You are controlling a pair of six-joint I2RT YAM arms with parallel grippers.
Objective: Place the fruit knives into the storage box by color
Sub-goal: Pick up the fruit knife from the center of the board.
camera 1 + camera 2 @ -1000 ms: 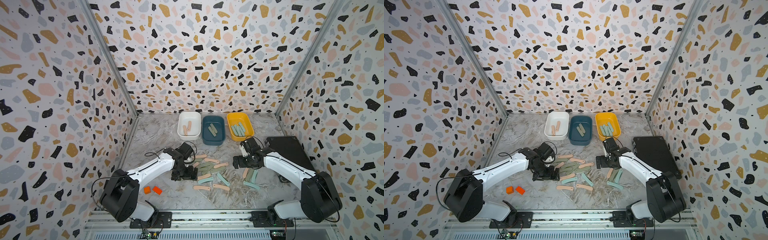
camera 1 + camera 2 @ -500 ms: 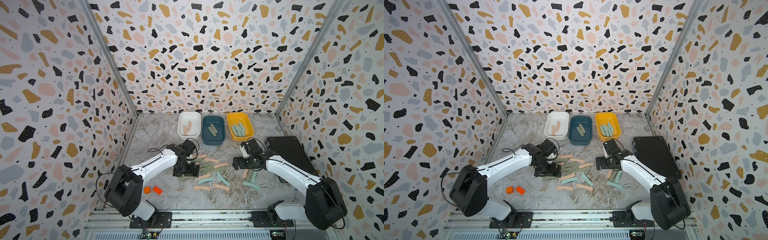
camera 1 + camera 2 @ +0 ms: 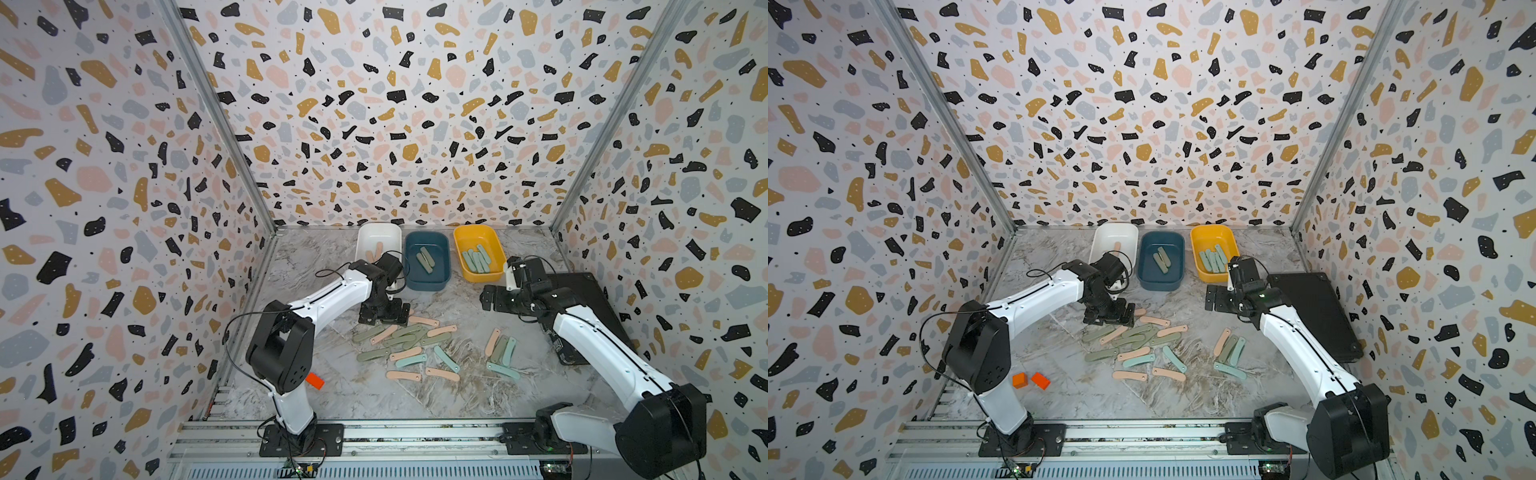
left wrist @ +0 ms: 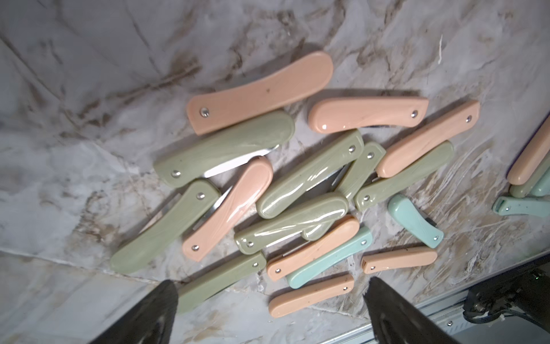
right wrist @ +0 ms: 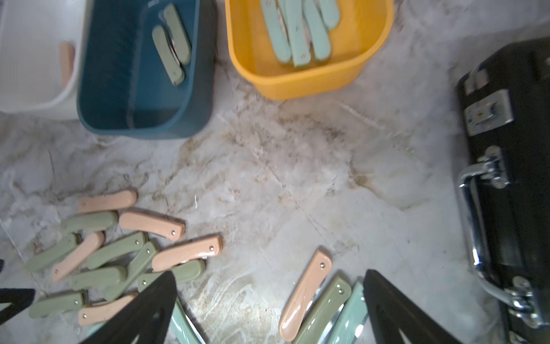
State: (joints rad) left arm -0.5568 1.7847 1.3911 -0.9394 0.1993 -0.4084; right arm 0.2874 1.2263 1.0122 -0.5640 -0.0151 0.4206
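while both claws are seen spread wide with nothing held between the jaws, most of the fruit knives (image 3: 409,345) are found loose on the marble table (image 3: 374,399). a main heap (image 3: 1138,340) of pink, green and teal pieces is spread at the table's centre. a smaller cluster (image 3: 500,353) is laid apart at 3 o'clock of it.

the left gripper (image 3: 384,315) is pointed down at the heap's 11 o'clock edge; no knife is touched. the right gripper (image 3: 1217,298) is held at 12 o'clock of the smaller cluster, over bare marble.

three boxes are lined up at the table's 12 o'clock. pink knives are seen in the white storage box (image 3: 376,233), green in the blue storage box (image 3: 428,283) and teal in the yellow storage box (image 3: 478,277). a black case (image 3: 598,303) is laid at 3 o'clock, and orange blocks (image 3: 1040,380) at 8 o'clock.
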